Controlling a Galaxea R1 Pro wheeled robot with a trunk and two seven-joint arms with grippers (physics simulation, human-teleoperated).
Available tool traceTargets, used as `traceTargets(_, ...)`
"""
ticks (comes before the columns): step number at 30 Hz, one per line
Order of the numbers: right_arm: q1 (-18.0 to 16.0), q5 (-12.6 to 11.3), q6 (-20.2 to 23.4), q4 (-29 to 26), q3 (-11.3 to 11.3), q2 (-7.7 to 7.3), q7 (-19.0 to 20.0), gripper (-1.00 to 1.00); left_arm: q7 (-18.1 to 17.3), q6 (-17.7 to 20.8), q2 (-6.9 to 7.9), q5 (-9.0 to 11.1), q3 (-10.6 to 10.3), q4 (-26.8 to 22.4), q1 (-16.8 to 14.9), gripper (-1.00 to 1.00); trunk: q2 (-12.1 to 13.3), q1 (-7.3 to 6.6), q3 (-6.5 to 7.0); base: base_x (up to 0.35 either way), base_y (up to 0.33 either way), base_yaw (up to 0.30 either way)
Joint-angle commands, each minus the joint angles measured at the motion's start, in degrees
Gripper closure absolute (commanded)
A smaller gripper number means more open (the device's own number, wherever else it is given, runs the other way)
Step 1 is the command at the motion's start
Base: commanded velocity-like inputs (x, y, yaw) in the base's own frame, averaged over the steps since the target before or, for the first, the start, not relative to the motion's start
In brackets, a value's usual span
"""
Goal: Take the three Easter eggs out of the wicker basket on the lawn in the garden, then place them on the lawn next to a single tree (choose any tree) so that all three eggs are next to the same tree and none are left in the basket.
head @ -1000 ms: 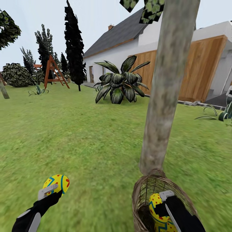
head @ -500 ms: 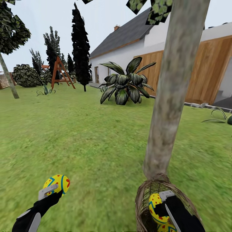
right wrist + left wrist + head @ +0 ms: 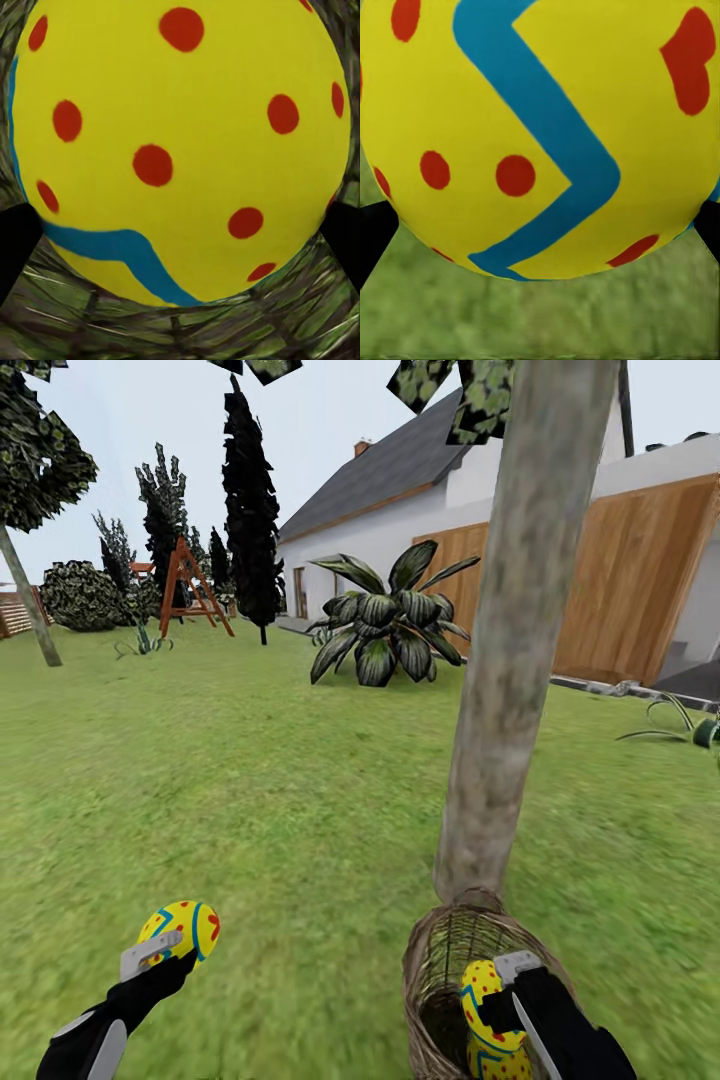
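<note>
- Two grippers, each closed on an Easter egg.
- Left gripper [image 3: 150,954]: egg [image 3: 181,928] held above the lawn [image 3: 250,780].
- Right gripper [image 3: 512,970]: egg [image 3: 482,990] inside the wicker basket [image 3: 430,960], at the tree [image 3: 510,660] base.

A yellow Easter egg [image 3: 536,135] spans the upper three quarters of the frame, crossed by a blue zigzag band and scattered with red dots. Dark fingertips [image 3: 373,236] press its lower left and lower right edges. Blurred green lawn [image 3: 540,319] lies below.
</note>
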Motion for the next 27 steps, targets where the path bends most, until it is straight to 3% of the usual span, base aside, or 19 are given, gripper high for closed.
traceTargets(1,-0.03,0.61,0.24,-0.06,0.14,-0.05,0.51,1.0,-0.08,0.39,-0.01,0.37,0.07,-0.09,-0.02,1.0,0.38,-0.25,0.12,-0.178,-0.244,0.0)
traceTargets(19,-0.03,0.64,0.24,-0.06,0.14,-0.05,0.51,1.0,-0.1,0.39,-0.09,0.33,-0.16,-0.09,-0.02,1.0,7.6,-4.21,3.36,-0.179,-0.247,0.215)
traceTargets(27,-0.02,0.7,0.24,0.0,0.14,-0.02,0.51,1.0,-0.05,0.39,-0.11,0.26,-0.16,-0.13,-0.02,1.0,10.81,-5.96,4.79,-0.024,-0.239,0.289)
